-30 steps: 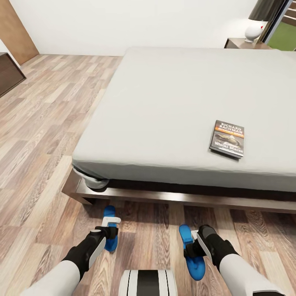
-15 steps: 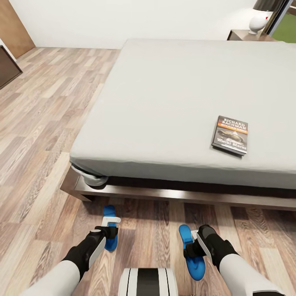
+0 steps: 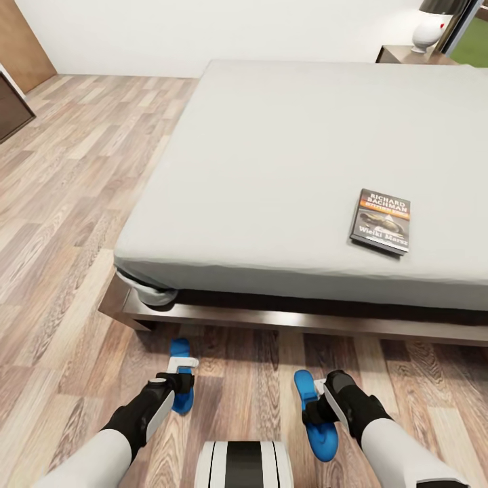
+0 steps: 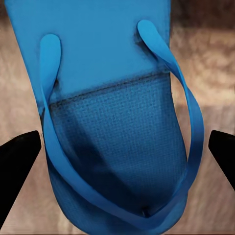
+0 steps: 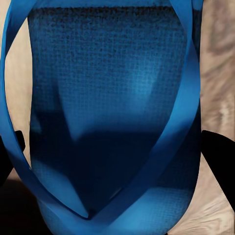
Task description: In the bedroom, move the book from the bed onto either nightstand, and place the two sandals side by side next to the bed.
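The book (image 3: 380,221) lies flat on the light-grey bed (image 3: 285,156), near its front right side. Two blue sandals hang just above the wood floor in front of the bed frame. My left gripper (image 3: 181,381) is shut across the left sandal (image 3: 179,350), whose straps and sole show between the fingertips (image 4: 19,156). My right gripper (image 3: 316,405) is shut across the right sandal (image 3: 324,437), which shows close up (image 5: 112,117) in the right wrist view. The sandals are roughly parallel, about two hand-widths apart. A nightstand (image 3: 403,55) stands at the far right corner of the bed.
A white lamp (image 3: 432,30) stands on the nightstand. A dark low cabinet (image 3: 10,102) sits at the left edge. The dark bed frame (image 3: 271,318) juts out low past the mattress. Wood floor (image 3: 68,203) stretches left of the bed.
The camera has shifted, so the bed and book sit a little higher in the picture. Both grippers have kept their hold on the sandals, which have edged away from the bed frame.
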`<state>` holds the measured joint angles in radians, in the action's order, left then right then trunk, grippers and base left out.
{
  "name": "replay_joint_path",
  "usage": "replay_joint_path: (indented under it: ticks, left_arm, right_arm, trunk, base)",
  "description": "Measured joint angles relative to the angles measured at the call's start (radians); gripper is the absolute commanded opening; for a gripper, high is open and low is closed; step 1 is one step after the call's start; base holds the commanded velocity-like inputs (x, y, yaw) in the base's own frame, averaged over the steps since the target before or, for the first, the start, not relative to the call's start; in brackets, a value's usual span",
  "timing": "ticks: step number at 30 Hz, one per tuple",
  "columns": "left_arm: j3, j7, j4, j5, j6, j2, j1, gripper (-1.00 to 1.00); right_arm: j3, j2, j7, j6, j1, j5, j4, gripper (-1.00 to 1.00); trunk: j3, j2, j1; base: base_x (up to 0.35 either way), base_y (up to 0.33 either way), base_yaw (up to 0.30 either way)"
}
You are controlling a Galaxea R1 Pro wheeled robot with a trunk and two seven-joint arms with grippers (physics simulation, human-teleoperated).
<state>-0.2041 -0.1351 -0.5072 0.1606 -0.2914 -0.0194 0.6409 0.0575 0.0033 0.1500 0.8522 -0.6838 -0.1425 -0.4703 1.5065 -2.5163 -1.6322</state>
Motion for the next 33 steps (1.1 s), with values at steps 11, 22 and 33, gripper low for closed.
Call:
replay_joint_path:
  ticks: [11,22,33]
  left_arm:
    - [0.0,0.0,0.0,-0.001,0.001,0.0,0.0,-1.0]
    - [0.0,0.0,-0.001,-0.001,0.002,0.0,0.0,-1.0]
    - [0.0,0.0,-0.016,-0.001,0.0,0.0,0.0,-1.0]
  right_arm:
    - [0.016,0.0,0.007,-0.021,0.0,0.0,-0.011,-1.0]
    - [0.02,0.0,0.009,-0.022,0.001,0.001,-0.029,-1.0]
    - [0.023,0.0,0.009,-0.022,0.001,0.001,-0.03,-1.0]
  trunk:
    - [0.008,-0.001,-0.001]
    - [0.019,-0.001,-0.002]
    - [0.035,-0.002,-0.004]
  base:
    - [0.0,0.0,0.0]
    - [0.0,0.0,0.0]
    - [0.0,0.0,0.0]
